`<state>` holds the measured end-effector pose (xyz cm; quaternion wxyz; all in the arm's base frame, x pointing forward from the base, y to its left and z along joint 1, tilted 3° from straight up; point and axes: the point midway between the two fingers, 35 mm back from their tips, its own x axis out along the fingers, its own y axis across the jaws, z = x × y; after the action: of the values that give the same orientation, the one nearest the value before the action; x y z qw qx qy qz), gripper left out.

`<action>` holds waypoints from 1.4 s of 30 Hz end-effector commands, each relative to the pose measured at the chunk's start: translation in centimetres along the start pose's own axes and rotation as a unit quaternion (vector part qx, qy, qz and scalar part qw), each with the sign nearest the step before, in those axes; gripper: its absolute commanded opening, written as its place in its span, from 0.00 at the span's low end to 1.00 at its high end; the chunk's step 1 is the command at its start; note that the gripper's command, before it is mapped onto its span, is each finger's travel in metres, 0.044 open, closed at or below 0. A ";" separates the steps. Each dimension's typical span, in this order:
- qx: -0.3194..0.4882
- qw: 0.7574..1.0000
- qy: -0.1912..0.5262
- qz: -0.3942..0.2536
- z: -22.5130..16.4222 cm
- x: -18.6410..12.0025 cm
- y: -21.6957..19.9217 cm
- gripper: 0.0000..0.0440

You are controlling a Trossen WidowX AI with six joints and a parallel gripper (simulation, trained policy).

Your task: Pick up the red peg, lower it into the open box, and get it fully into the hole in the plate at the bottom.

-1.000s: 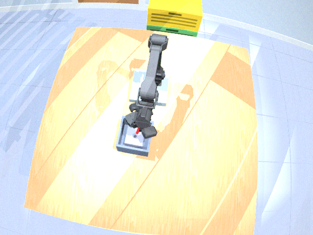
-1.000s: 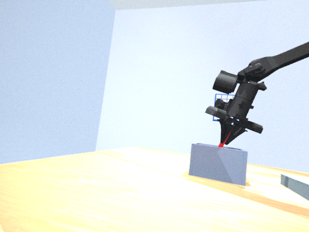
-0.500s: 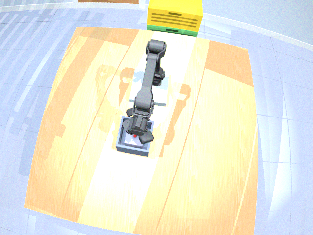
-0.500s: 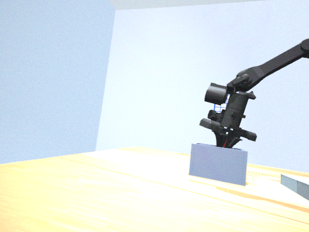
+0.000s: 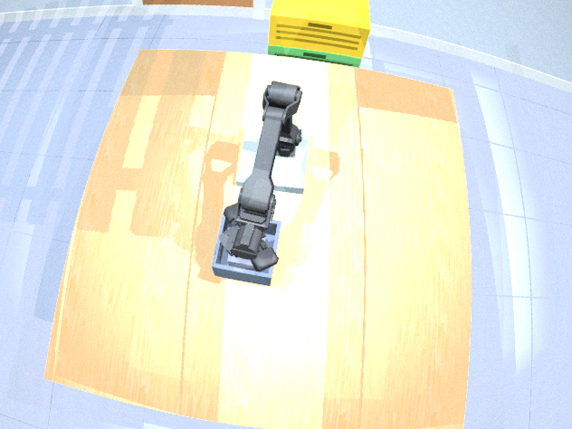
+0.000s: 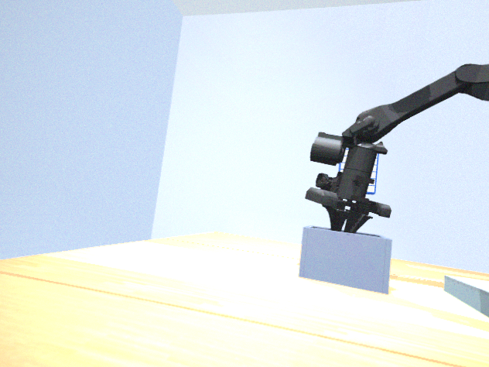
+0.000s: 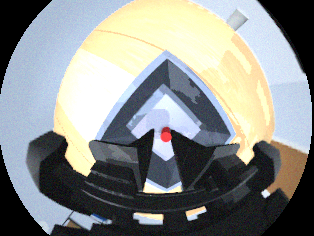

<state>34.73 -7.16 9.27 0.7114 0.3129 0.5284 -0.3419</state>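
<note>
You have the gripper [image 5: 252, 250] [image 6: 343, 229] [image 7: 162, 131] down at the open box [image 5: 243, 276] [image 6: 344, 258] [image 7: 192, 83], its fingertips below the rim in the exterior view. The fingers are parted and the hand has let go, though they stand only a little way apart, with the red peg [image 7: 166, 135] in the gap between them. The wrist view shows the peg nearly end-on, inside the box over the plate [image 5: 240, 261] [image 7: 172, 112]; its near end looks close to the right-hand fingertip in that picture, and you cannot tell whether they touch. The top and exterior views hide the peg, and the hole cannot be made out in any view, so whether the peg is seated, partly in or merely standing on the plate stays open. Treat this as the release, with the seating unproven. Widen the fingers evenly before lifting, so that neither side drags the peg over or draws it up. Then rise slowly along the line of the peg, keeping the fingers off the box walls, and look at how much red stands above the plate. If it stands proud, close the fingers and press straight down on its top, gently and without sideways push.
</note>
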 end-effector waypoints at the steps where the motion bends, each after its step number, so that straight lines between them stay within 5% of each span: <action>1: -0.010 1.000 -0.004 0.010 1.0 -0.2 1.0 0.25; 8: -0.023 1.000 -0.012 0.015 3.0 -0.5 2.2 0.23; 12: -0.035 0.999 -0.007 0.012 3.7 -0.3 2.7 0.36; 42: -0.045 0.999 -0.021 -0.023 10.4 -0.9 1.0 0.32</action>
<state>38.97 -9.23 10.86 0.6984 0.2562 0.6069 -0.2797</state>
